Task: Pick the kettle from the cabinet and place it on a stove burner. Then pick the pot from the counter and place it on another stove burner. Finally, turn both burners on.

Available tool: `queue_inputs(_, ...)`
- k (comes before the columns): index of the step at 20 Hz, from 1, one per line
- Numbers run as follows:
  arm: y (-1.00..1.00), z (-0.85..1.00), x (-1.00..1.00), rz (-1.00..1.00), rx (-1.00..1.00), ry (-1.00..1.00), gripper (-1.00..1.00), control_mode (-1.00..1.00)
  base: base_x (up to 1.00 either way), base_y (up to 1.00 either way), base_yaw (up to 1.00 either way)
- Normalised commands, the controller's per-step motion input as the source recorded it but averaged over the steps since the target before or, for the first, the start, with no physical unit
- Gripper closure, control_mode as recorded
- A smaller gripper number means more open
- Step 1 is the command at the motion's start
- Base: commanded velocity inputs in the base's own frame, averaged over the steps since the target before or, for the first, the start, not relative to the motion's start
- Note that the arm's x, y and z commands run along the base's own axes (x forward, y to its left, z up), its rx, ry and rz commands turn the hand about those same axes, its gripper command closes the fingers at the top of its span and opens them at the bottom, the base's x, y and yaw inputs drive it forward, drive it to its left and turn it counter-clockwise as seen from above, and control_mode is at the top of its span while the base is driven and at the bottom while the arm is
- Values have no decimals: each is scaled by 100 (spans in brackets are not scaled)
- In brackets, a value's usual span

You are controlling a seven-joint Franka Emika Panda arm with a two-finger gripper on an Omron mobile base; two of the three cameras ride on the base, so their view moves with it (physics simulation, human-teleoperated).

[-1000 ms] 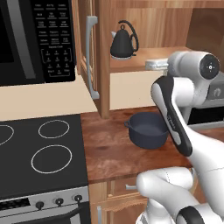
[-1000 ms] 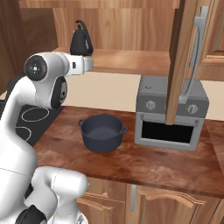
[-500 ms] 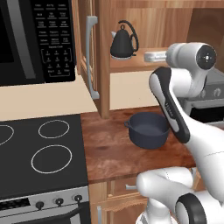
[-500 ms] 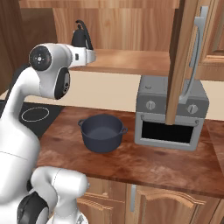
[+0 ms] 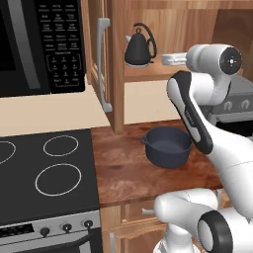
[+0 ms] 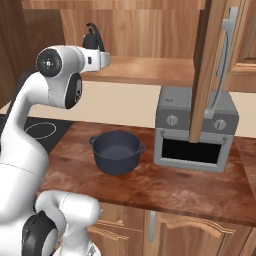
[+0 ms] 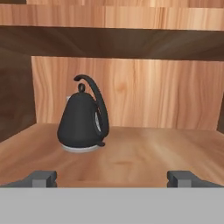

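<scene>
black microwave [image 5: 37,44], grey toaster oven [image 6: 192,130]

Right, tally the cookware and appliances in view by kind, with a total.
Kettle: 1
Pot: 1
Microwave: 1
Toaster oven: 1
Cooktop: 1
Total: 5

The small black kettle [image 7: 82,120] is standing upright on the wooden shelf of the open cabinet [image 5: 116,74], its arched handle rising above the lid. Below, the dark blue-grey pot [image 5: 168,147] is sitting empty on the reddish-brown counter [image 5: 126,170], well apart from the cooktop's small white-ringed stove burner [image 5: 61,145].
</scene>
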Motion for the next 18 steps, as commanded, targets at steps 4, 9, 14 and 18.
queue_inputs(4,0,0,3,0,0,-14,-100,-100,0,0,0)
queue_inputs(9,0,0,7,0,0,-10,-100,-100,0,0,0)
queue_inputs(14,0,0,5,0,0,-1,-100,-100,0,0,0)
queue_inputs(18,0,0,29,0,0,0,-100,-100,0,0,0)
